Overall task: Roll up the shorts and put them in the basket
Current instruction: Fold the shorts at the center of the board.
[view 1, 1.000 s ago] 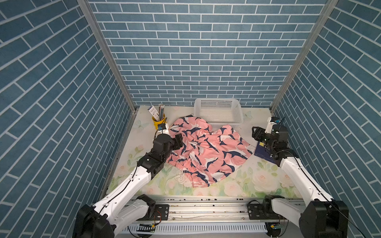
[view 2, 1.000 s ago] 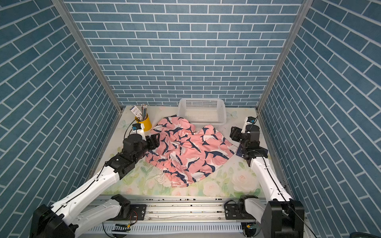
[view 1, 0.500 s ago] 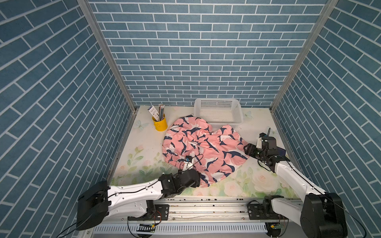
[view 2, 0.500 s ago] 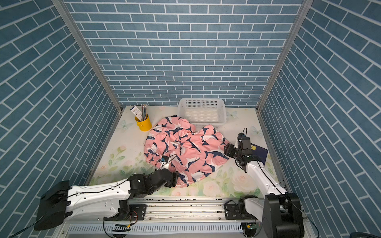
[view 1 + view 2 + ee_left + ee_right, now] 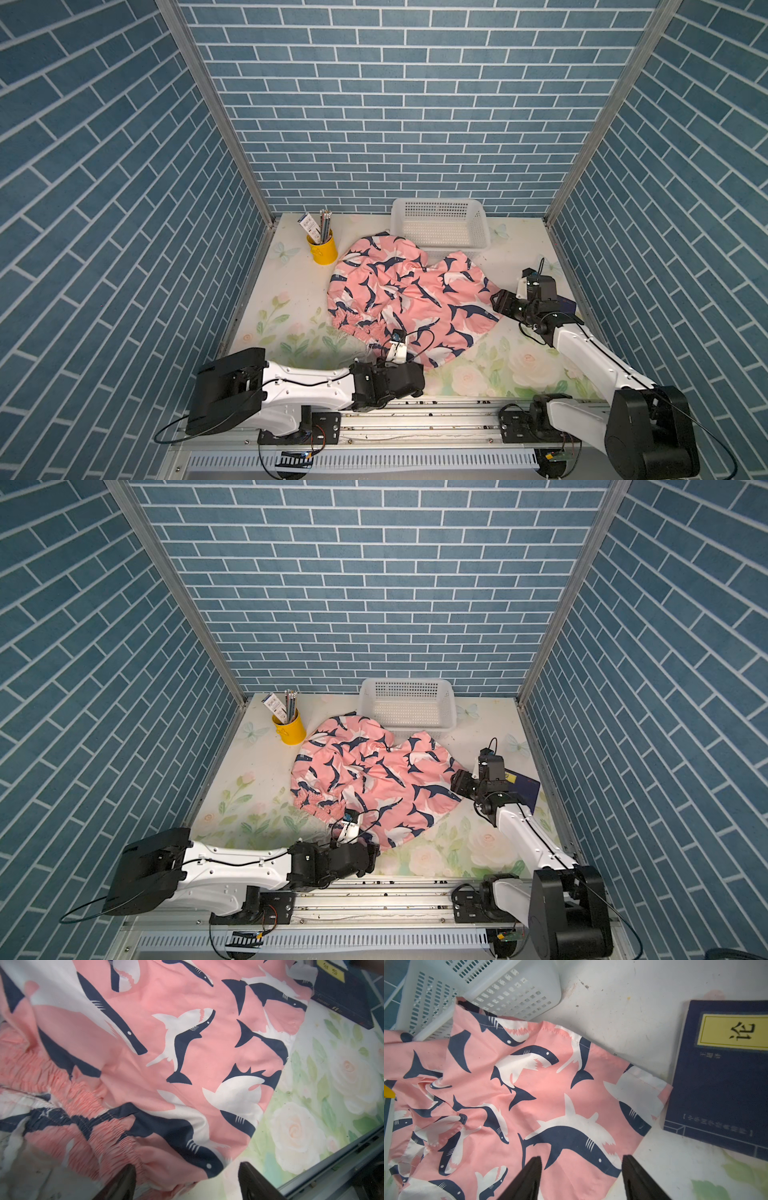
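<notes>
Left claw [image 5: 186, 1169] swung to shorts' [image 5: 407, 299] near edge; cup [image 5: 322, 251] holds pencils [image 5: 325, 220].

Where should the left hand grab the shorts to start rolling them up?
Probably the gathered waistband of the shorts, approached from the near edge, low over the table. It is the thick, bunched edge lying closest to the left hand, whose jaws stand open beside it, and the legs spread away toward the basket.
</notes>
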Motion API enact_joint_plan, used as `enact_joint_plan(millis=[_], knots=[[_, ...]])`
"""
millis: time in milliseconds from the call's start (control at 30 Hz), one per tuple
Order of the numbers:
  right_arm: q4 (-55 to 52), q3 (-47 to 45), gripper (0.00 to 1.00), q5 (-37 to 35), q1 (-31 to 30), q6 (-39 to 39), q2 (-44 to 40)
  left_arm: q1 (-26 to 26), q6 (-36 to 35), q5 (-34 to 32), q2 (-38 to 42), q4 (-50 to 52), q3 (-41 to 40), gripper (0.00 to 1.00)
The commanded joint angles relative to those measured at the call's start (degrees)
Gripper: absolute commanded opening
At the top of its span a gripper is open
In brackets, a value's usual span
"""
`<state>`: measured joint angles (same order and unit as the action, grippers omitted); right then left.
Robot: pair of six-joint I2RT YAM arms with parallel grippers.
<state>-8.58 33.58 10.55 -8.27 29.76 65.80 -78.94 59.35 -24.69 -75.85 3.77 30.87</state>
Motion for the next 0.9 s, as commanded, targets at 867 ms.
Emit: enact_joint_plan(millis=[867], knots=[[1.35,3.25,0.66,1.03,-0.25,-0.23,3.37,-0.20,2.38,0.70,3.45,-13.25,-9.83,0.89]])
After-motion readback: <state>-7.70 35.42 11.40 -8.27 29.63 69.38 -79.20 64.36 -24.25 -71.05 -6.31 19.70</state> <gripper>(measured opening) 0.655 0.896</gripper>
